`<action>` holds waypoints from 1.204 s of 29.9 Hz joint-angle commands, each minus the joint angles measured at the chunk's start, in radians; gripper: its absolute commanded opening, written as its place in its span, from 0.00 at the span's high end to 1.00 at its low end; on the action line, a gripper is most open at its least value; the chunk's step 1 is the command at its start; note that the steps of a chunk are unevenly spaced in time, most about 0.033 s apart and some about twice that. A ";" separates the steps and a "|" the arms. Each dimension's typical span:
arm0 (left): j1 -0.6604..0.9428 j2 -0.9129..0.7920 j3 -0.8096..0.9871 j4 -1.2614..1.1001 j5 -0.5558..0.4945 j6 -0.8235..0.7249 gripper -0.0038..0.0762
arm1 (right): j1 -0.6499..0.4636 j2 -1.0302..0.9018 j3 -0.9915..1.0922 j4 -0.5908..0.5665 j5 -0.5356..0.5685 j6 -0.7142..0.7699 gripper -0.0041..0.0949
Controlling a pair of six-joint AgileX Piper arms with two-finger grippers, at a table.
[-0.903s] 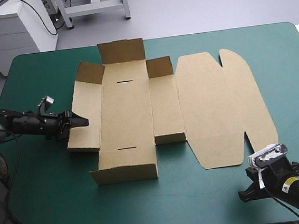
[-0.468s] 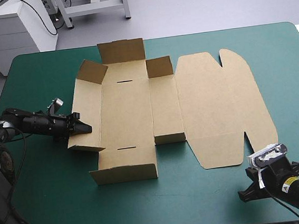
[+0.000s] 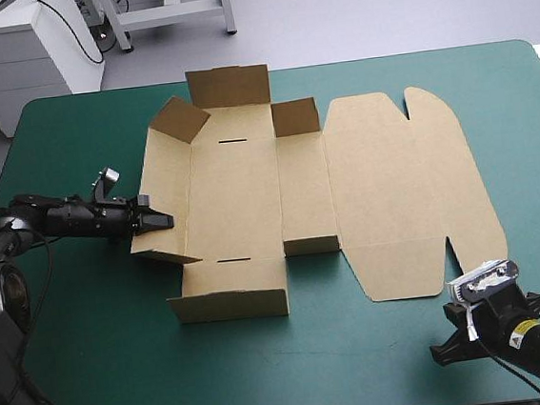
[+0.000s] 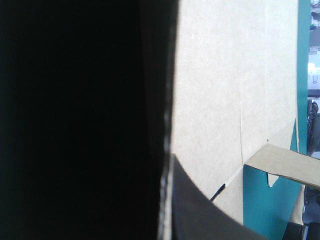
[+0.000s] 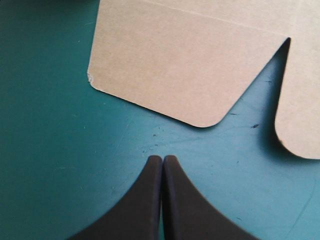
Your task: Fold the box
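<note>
While the brown box [image 3: 383,182] lies spread across the middle of the frame, its left wall tilted up, your left gripper [image 3: 153,220] is against that wall at centre left; whether it grips, you cannot tell. Your right gripper [image 5: 162,160] sits pinched together, empty, over the teal-green cover [image 3: 91,335] at lower right, just off a rounded lid corner.

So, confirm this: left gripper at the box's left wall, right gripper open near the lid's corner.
One error: the right gripper is shut, not open; the right wrist view shows its fingers meeting, short of the box. The left gripper is at the left wall.
</note>
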 commanded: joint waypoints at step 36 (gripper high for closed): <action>-0.941 -0.160 -0.711 1.482 -0.327 -0.326 0.96 | 0.003 0.004 -0.024 0.010 -0.053 0.007 0.98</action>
